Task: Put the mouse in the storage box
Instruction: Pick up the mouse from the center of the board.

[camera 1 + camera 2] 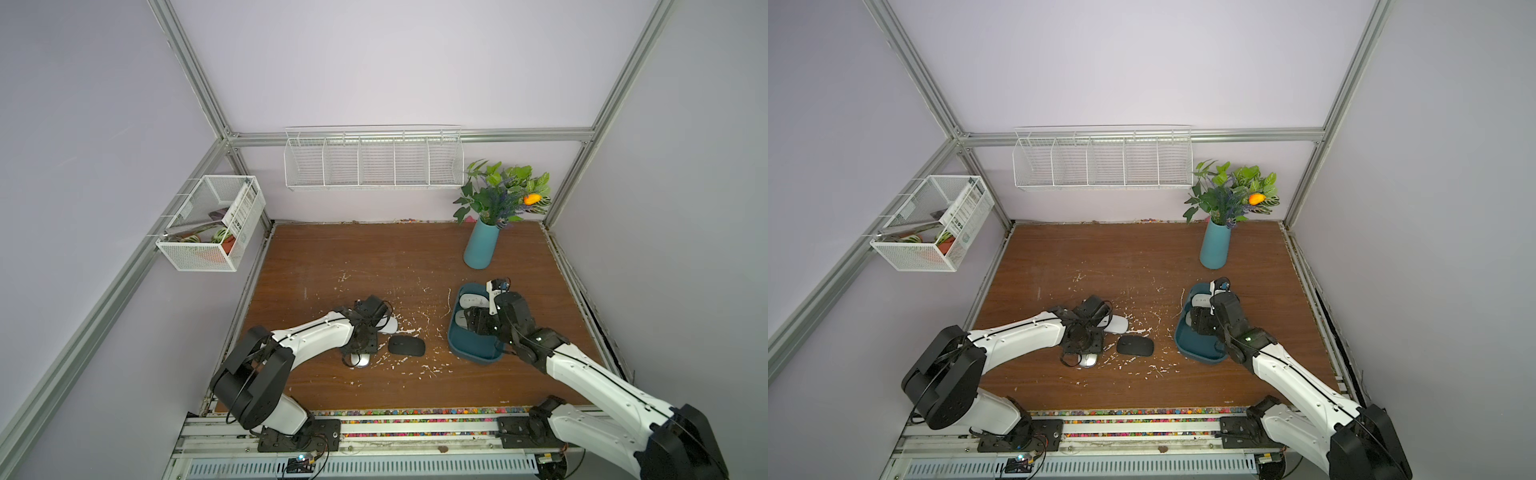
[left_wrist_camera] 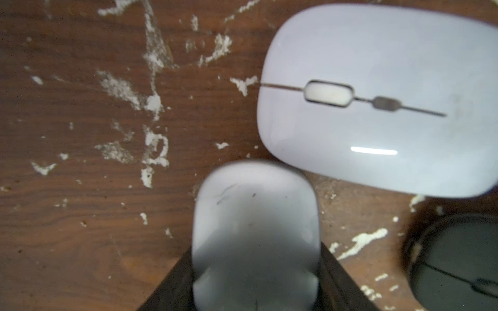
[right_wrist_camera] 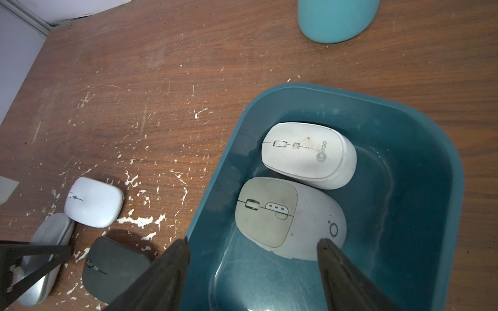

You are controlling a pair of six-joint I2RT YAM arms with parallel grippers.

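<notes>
Our left pincer point(image 2: 256, 269) pinches the silver mouse point(image 2: 256, 215) toward the bench's point(image 2: 80, 215) front edge. Our right pincer point(image 3: 253, 247) hangs spread over the storage box point(image 3: 431, 175) near the right edge.

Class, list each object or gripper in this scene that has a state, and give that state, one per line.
Left gripper: shut on the rounded silver plastic mouse.
Right gripper: open, empty.
Shallow dark teal plastic storage box: holds two white plastic mice, buttons up.
Flat white plastic mouse: loose on table.
Flat black plastic mouse: loose on table.
Tall teal vase: upright.
</notes>
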